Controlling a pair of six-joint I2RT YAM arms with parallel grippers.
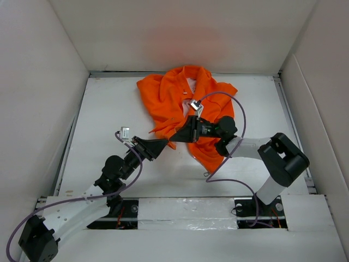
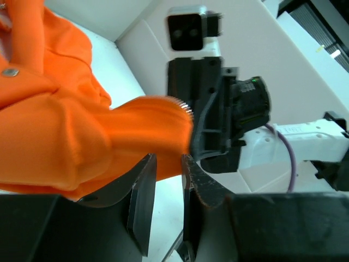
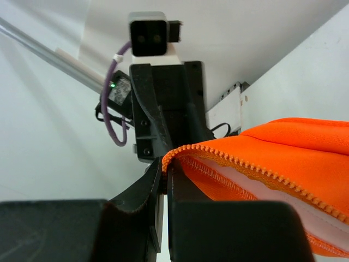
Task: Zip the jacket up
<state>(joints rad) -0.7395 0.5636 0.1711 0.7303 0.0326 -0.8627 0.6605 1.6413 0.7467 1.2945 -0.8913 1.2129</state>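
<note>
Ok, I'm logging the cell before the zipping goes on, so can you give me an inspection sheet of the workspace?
Surface: white table, no marks seen.
Job's things: orange jacket crumpled at the far middle, front open; zipper teeth and pale lining show.
Clutter: nothing seen.
Grippers: right gripper shut on the jacket's zipper edge; left gripper faces it with fabric between its fingertips, grip unclear.
Cables: right arm's cable, purple, loops over the jacket; left arm's cable, purple, curves beside its wrist.
Surroundings: white walls on three sides.
</note>
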